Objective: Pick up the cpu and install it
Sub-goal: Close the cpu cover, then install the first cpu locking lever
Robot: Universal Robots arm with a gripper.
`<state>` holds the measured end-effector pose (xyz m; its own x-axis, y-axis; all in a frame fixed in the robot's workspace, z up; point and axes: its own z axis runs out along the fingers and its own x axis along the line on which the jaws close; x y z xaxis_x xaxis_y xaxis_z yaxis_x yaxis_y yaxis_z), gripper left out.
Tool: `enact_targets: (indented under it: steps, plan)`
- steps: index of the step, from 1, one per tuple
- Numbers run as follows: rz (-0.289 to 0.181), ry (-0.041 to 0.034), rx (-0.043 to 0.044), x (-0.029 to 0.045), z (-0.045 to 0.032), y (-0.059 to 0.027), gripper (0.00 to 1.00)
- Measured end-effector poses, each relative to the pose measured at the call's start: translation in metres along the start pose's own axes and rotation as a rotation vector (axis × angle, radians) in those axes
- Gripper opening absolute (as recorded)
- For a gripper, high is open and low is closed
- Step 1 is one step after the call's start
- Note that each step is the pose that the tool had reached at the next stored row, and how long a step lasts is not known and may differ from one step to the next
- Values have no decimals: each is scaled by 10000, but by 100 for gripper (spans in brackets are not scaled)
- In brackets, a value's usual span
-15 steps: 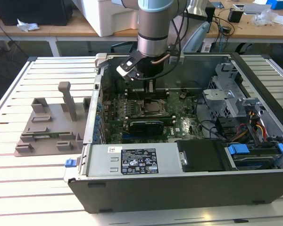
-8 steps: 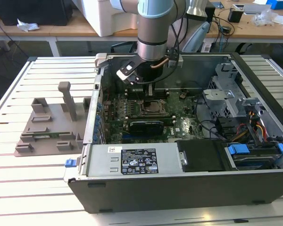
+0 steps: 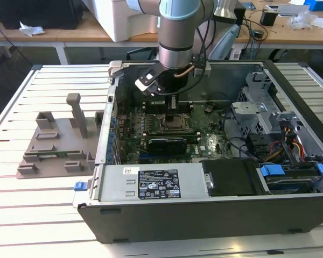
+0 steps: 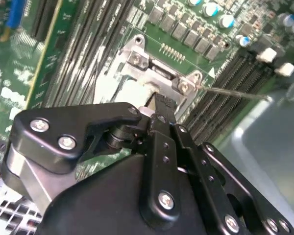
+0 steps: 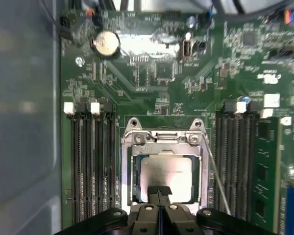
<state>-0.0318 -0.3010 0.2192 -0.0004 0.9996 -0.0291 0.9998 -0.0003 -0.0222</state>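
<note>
A: Where's your cpu (image 5: 167, 172) sitting?
B: It's lying flat in the socket frame (image 5: 162, 138), metal top facing up, edges square to the memory slots (image 5: 90, 161).
A: And your gripper (image 5: 159, 192)?
B: Fingers are pressing together, tips hovering at the chip's 6 o'clock edge, gripping nothing.

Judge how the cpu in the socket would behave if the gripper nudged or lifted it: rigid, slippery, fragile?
The cpu looks like a flat square with a shiny metal top, so probably rigid and a bit slippery. It lies inside the socket frame, so a sideways nudge likely wouldn't slide it. Being thin and low, it offers the gripper little edge, and it is plausibly fragile underneath.
</note>
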Motion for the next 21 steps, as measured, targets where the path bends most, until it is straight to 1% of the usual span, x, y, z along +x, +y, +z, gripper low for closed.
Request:
enact_targets:
  steps: [1,3,8,9,10,13,16,17,20,21]
  plan:
    - [2,-2,1,-3,-100,-3,11]
    - [1,-2,1,-8,-268,-6,11]
    - [1,-1,2,-16,-531,-12,11]
    - [-1,12,1,-17,-574,-12,11]
    - [0,37,0,-18,-594,-13,11]
    - [-11,40,1,-18,-594,-13,11]
    - [-699,24,-17,-18,-594,-13,11]
    - [-1189,13,-31,-18,-594,-13,11]
    - [-2207,-9,-59,-18,-594,-13,11]
    - [-2822,-23,-75,-18,-594,-13,11]
